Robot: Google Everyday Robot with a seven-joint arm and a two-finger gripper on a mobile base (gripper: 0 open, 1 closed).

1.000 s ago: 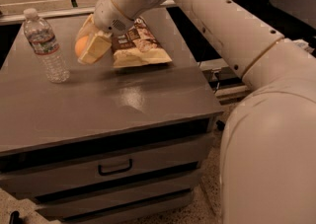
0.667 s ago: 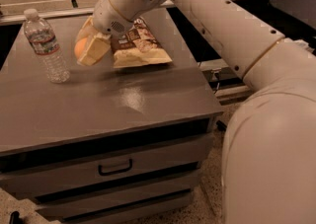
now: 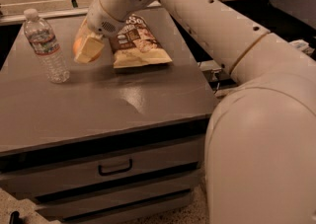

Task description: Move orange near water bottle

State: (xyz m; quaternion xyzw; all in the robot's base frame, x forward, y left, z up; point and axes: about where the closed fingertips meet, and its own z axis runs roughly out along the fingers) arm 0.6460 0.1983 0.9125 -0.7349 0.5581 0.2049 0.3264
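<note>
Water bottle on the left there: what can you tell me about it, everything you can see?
The water bottle is clear ribbed plastic with a white cap and a partly red label around its upper half. It stands upright near the left rear of the grey table and touches only the tabletop. The gripper hangs just to its right, apart from it, with its jaws closed on the orange.

orange [image 3: 77, 46]: mostly hidden by the gripper [image 3: 87, 51] clamped round it; only a sliver shows at left
gripper: near the table's [image 3: 123, 102] back left, between bottle [image 3: 47, 46] and chip bag [image 3: 140, 45]
bottle: label text too small to read
chip bag: top left corner behind the arm [image 3: 197, 16]; print unreadable
arm: cut off at right and bottom edges
</note>
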